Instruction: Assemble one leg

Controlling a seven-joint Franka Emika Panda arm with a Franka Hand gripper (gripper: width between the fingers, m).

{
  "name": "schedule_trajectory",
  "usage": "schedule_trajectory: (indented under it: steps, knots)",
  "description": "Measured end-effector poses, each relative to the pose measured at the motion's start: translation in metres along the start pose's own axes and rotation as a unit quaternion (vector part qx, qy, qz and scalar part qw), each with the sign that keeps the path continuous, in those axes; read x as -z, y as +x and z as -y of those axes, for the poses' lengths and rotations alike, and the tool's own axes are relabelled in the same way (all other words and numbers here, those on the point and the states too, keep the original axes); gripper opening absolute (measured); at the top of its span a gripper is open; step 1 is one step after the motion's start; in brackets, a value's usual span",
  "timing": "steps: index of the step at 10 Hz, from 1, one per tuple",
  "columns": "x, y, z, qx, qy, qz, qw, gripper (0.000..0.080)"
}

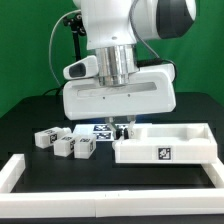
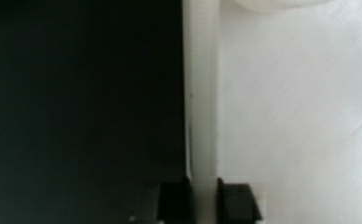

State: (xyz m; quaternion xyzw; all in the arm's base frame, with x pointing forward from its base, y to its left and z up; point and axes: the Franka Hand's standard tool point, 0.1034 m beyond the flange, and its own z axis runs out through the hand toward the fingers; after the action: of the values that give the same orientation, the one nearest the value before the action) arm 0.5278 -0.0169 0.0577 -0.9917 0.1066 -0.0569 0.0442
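Small white legs with black-and-white tags lie in a cluster on the black table at the exterior view's left: one (image 1: 45,140), another (image 1: 62,147), a third (image 1: 84,147). None shows in the wrist view. My gripper (image 1: 124,128) points straight down at the left rim of the large flat white panel (image 1: 170,150), apart from the legs. In the wrist view the two dark fingers (image 2: 173,203) stand on either side of the panel's thin edge (image 2: 201,120), closed against it. My gripper (image 2: 203,205) is shut on that edge.
The marker board (image 1: 100,130) lies between the legs and the panel, just behind my gripper. A white raised border (image 1: 110,192) runs along the table's front and left. A raised round corner post of the panel (image 2: 267,5) shows in the wrist view.
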Motion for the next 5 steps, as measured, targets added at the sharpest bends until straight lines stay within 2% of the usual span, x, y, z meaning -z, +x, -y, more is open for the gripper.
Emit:
schedule_trajectory:
  steps: [2, 3, 5]
  knots:
    - [-0.011, -0.009, -0.019, 0.01, -0.017, -0.005, 1.0, 0.0052]
    - [-0.019, -0.014, -0.033, 0.018, -0.03, -0.012, 0.999, 0.0052]
    - [-0.029, -0.024, -0.053, 0.016, -0.044, -0.009, 0.999, 0.0052]
